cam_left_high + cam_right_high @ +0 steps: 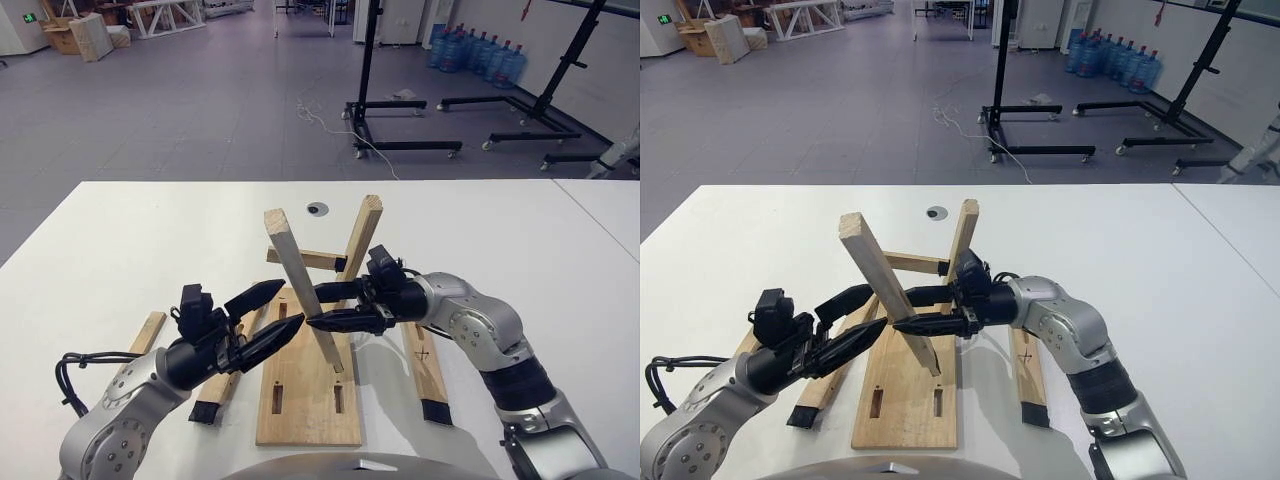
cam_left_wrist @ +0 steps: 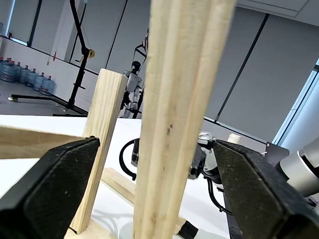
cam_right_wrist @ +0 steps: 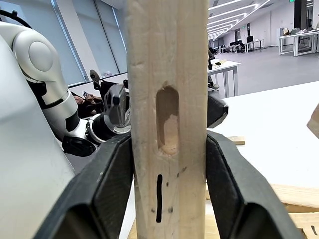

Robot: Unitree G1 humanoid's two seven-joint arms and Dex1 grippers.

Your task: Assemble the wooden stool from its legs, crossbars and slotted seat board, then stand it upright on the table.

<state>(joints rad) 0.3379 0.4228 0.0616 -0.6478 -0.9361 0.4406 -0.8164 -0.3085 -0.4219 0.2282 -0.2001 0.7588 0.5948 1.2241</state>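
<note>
The slotted seat board [image 1: 300, 410] lies flat on the white table [image 1: 120, 250]. Over it leans a tilted wooden leg [image 1: 290, 255], lower end just above the board, and my right gripper [image 1: 313, 307] is shut on it; its fingers [image 3: 107, 189] press both sides just below the leg's slot [image 3: 168, 119]. My left gripper [image 1: 292, 303] is open, with its fingers [image 2: 45, 189] either side of the same leg [image 2: 174, 114] and gaps between. Behind, a second leg [image 1: 362, 235] stands slanted with a crossbar [image 1: 305, 258] joined to it.
A loose leg with a black foot [image 1: 425, 370] lies to the right of the board, another [image 1: 222, 382] to its left, and a short piece [image 1: 148, 330] lies farther left. A small round hole [image 1: 317, 209] marks the far table. Black racks [image 1: 400, 110] stand on the floor beyond.
</note>
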